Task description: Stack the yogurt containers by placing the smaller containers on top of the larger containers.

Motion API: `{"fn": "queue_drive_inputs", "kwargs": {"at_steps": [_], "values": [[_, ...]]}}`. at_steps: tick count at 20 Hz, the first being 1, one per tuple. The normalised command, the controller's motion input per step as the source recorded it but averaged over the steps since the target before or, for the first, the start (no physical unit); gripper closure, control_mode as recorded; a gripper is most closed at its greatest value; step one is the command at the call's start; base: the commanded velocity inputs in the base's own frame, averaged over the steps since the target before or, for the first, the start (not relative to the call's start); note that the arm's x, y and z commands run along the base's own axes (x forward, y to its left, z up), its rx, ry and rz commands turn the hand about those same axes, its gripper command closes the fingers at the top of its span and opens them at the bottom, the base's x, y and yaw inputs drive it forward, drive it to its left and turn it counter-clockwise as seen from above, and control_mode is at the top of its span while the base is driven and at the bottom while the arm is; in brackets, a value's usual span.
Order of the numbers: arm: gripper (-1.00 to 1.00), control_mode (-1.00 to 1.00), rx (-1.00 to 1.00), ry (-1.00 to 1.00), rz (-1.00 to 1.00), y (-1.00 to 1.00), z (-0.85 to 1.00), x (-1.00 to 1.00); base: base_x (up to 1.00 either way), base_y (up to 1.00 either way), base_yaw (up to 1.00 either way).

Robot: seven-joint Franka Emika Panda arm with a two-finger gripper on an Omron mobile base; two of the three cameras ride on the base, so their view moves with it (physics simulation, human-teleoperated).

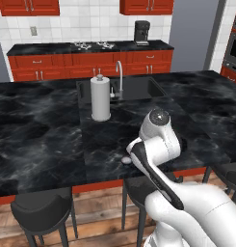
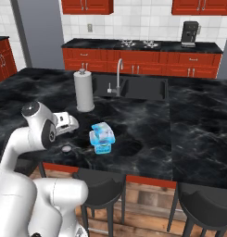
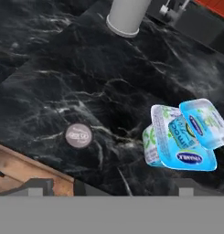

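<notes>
Two yogurt containers sit together on the black marble counter [image 2: 189, 139]: the small yogurt cup [image 2: 101, 130] perched tilted on top of the larger yogurt tub [image 2: 103, 147], touching it. My gripper [image 2: 71, 121] hangs off to their left with jaws spread wide, holding nothing. A small grey disc [image 3: 78, 135] lies near the counter edge, and a paper towel roll [image 2: 84, 90] stands by the sink [image 2: 133, 87]
</notes>
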Motion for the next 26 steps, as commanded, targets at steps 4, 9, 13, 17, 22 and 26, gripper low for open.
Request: {"fn": "queue_drive_inputs", "kwargs": {"at_steps": [4, 9, 13, 17, 22, 26], "values": [[-1.0, -1.0, 0.16, 0.07, -0.06, 0.21, -0.28, 0.15, 0.0, 0.0, 0.0], [-1.0, -1.0, 0.15, 0.08, -0.1, 0.17, -0.31, 0.16, 0.0, 0.0, 0.0], [-1.0, -1.0, 0.0, 0.05, -0.05, 0.08, -0.08, 0.05, 0.0, 0.0, 0.0], [-1.0, -1.0, 0.02, 0.07, -0.02, 0.05, -0.21, 0.03, 0.0, 0.0, 0.0], [-1.0, -1.0, 0.06, 0.09, -0.06, 0.03, -0.42, 0.08, 0.0, 0.0, 0.0], [-1.0, -1.0, 0.05, 0.07, -0.08, 0.07, -0.35, 0.23, 0.0, 0.0, 0.0]]}}
